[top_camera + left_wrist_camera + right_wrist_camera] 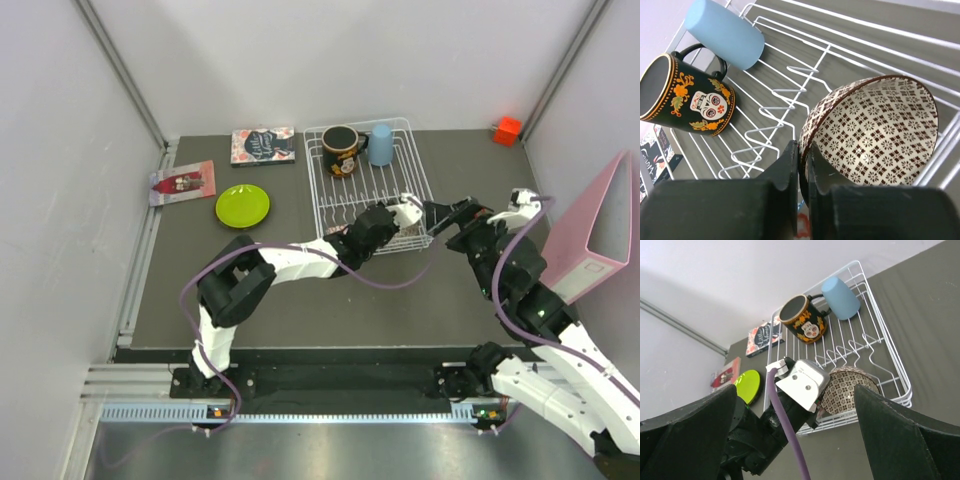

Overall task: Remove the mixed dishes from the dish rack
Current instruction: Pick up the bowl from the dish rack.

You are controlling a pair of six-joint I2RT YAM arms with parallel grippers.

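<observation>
One beige patterned bowl (pixel 875 135), on edge at the near end of the white wire dish rack (pixel 400 185), left jaws clenched on its rim, right jaws spread empty: I judge it stiff glazed ceramic, moderately heavy, slippery, chippable, deep rim pinch advisable.

The table (pixel 380 310) is seen from high above its near edge. The dish rack (pixel 790 95) is viewed closely from the left wrist and from farther, low and obliquely, from the right; the black mug (pixel 802 320) and blue cup (pixel 840 297) are shared by all
</observation>
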